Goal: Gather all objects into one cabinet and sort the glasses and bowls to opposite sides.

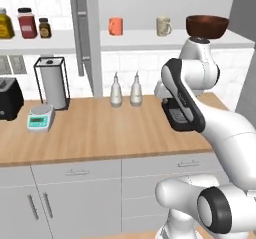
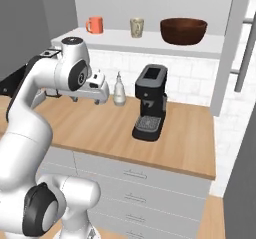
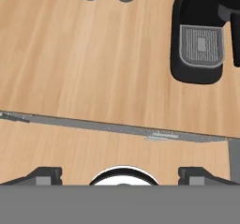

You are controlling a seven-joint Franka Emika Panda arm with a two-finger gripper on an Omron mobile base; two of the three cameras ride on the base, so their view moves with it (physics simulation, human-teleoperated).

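Observation:
On the white shelf (image 2: 125, 42) of the open grey cabinet stand three objects in a row. The orange-red cup (image 1: 115, 26) (image 2: 94, 25) is on the left, the cream mug (image 1: 163, 26) (image 2: 136, 27) in the middle, and the wide dark brown bowl (image 1: 207, 26) (image 2: 183, 30) on the right. My gripper (image 3: 121, 174) hangs well below them, pointing down over the front edge of the wooden counter (image 3: 93, 68). Its fingertips (image 3: 44, 174) stand wide apart, open, with nothing between them. The white hand (image 2: 94, 89) sits left of the coffee machine.
A black coffee machine (image 2: 150, 103) (image 3: 199, 35) stands on the counter, two white bottles (image 1: 116, 90) behind it to the left. Further left are a paper-towel holder (image 1: 51, 83), a scale (image 1: 41, 119) and a toaster (image 1: 9, 99). Jars (image 1: 27, 23) fill the left shelf.

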